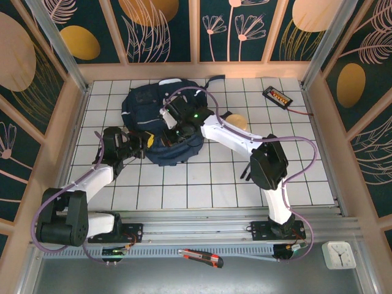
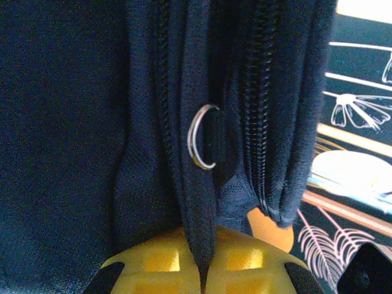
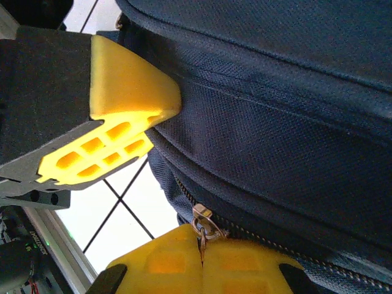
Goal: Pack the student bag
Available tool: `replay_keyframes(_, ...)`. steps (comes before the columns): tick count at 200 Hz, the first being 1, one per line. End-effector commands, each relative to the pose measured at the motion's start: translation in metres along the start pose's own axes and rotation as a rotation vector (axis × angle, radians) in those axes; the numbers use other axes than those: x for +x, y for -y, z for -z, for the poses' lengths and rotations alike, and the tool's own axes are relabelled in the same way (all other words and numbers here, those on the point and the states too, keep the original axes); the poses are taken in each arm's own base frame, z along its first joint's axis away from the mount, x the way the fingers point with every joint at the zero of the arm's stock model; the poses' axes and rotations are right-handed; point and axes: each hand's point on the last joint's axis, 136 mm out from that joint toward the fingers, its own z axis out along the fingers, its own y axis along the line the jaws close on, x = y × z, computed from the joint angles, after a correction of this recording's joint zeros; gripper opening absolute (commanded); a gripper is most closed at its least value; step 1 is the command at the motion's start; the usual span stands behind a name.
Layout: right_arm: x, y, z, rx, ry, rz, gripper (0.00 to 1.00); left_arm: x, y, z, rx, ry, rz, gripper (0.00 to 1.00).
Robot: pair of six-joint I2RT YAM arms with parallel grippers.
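— Left arm (image 1: 98, 174)?
— Stretched forward, its yellow-fingered left gripper (image 2: 205, 269) clamped on the dark navy fabric student bag (image 1: 139, 101).
— Right arm (image 1: 236, 136)?
— Folded leftward, yellow-fingered right gripper (image 3: 202, 263) clamped on the bag's metal zip pull (image 3: 205, 222).

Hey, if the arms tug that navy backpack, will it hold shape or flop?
Likely floppy: the student bag slumps unevenly, and its cloth creases where the left gripper pinches it. It would probably stretch and drag rather than lift whole. The coarse weave looks grippy, not slippery.
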Motion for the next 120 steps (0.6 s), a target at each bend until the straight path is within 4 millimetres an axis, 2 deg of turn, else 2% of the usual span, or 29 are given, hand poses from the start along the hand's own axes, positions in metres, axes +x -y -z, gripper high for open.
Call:
replay_keyframes(1,0.005,-0.011,0.008,-0.015,-0.014,0.038,0.00,-0.002,0.010,0.002,0.004,0.014,-0.121,0.00)
replay_keyframes(29,0.017,0.034,0.024,0.075,-0.026,-0.026,0.00,-0.005,0.010,0.007,-0.059,0.033,-0.206,0.00)
replay_keyframes(58,0.020,0.086,0.048,0.162,-0.008,-0.069,0.00,-0.006,0.012,0.011,-0.079,0.042,-0.241,0.00)
replay_keyframes(105,0.006,0.160,0.079,0.263,0.051,-0.099,0.00,-0.010,0.022,0.018,-0.104,0.059,-0.310,0.00)
replay_keyframes(111,0.004,0.162,0.077,0.258,0.061,-0.093,0.00,-0.009,0.023,0.019,-0.108,0.060,-0.317,0.00)
replay_keyframes(113,0.002,0.173,0.082,0.266,0.072,-0.109,0.00,-0.010,0.023,0.019,-0.109,0.060,-0.320,0.00)
replay_keyframes(120,-0.002,0.187,0.085,0.266,0.095,-0.125,0.00,-0.010,0.023,0.021,-0.116,0.062,-0.328,0.00)
